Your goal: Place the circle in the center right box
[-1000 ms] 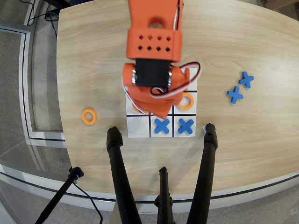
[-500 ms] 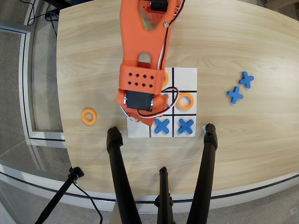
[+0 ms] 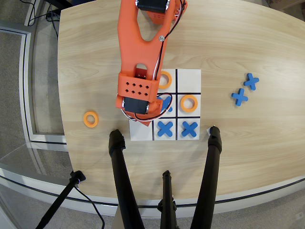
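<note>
Overhead view only. Orange arm [image 3: 143,57] comes down from top centre, wrist block sitting over the left column of the white three-by-three board [image 3: 190,75]. Gripper [image 3: 141,119] is tucked under the wrist body at the board's lower-left part; fingers hidden, cannot tell if wide, narrow or holding anything.

Orange rings: one ring [image 3: 189,103] lies flat in the middle-row cell at frame right [image 3: 189,95], well inside the black lines. Another ring [image 3: 164,79] in the top row, half covered by the arm. A spare ring [image 3: 90,119] lies off the board on bare wood at frame left, well apart from it.

Blue crosses: two crosses [image 3: 165,128] [image 3: 189,128] in the bottom row, one cross [image 3: 167,109] peeking out beside the wrist in the centre cell, two loose crosses [image 3: 240,97] [image 3: 251,81] at frame right on the table.

Room: wooden table [image 3: 238,152] is open right of and below the board. Black tripod legs [image 3: 213,157] stand close to the board's lower edge, one just beside its lower-right corner; watch them on a low sweep. Table edge is near the spare ring on the left, so a reach there has less margin.
</note>
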